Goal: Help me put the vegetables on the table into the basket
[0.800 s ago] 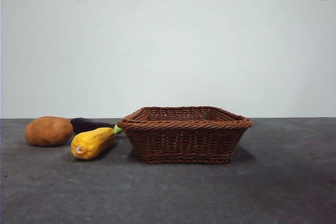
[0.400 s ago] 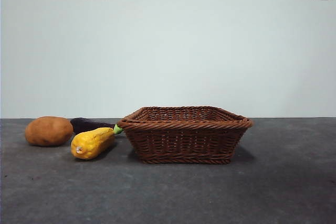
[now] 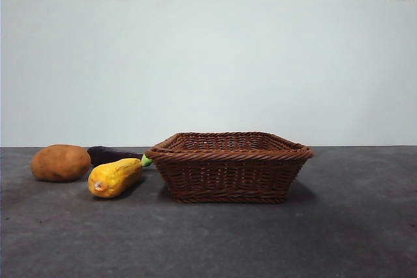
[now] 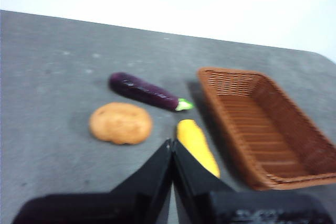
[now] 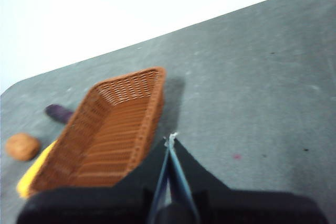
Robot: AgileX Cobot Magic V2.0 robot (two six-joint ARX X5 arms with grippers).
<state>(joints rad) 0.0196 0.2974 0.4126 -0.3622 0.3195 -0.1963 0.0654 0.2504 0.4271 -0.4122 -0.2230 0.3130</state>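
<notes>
A: Nothing's in the basket [image 3: 228, 161] yet. The potato [image 3: 60, 163], squash [image 3: 115, 177] and eggplant [image 3: 111, 155] all lie on the bench [image 3: 208, 239] just beside it.

B: The left pincer [image 4: 171, 145] is pressed closed above the squash and potato. The right pincer [image 5: 170, 142] is closed too, waiting by the basket.

A: Open wide first, then go for the squash across its middle, though the blur makes its exact lie uncertain.

Dark grey table [image 3: 352, 226]: basket [image 3: 228, 167], potato [image 3: 60, 163], squash [image 3: 115, 177], apparently eggplant [image 3: 111, 155] behind.
</notes>
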